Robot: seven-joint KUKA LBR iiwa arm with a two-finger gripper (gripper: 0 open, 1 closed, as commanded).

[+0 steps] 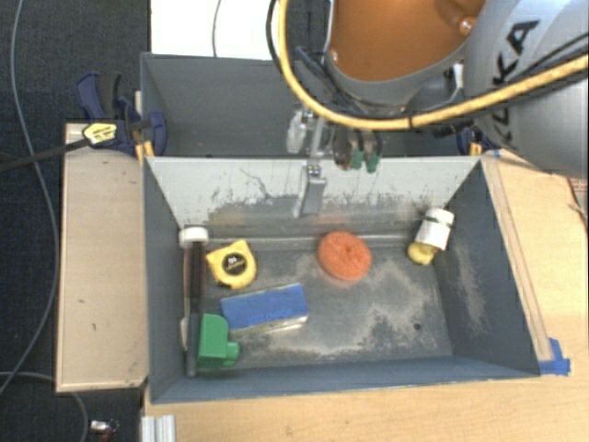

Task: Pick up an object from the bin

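End effector (315, 194) by bin (483, 274) back wall, cannot tell open or closed; orange disc (344, 254) near, lower right.

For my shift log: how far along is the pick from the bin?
Done: nothing lifted yet; the orange round pad, yellow tape measure, blue block and white bottle lie on the bin floor. In hand: the claw hangs near the back wall, nearest that pad. Left: descend, grip, lift.
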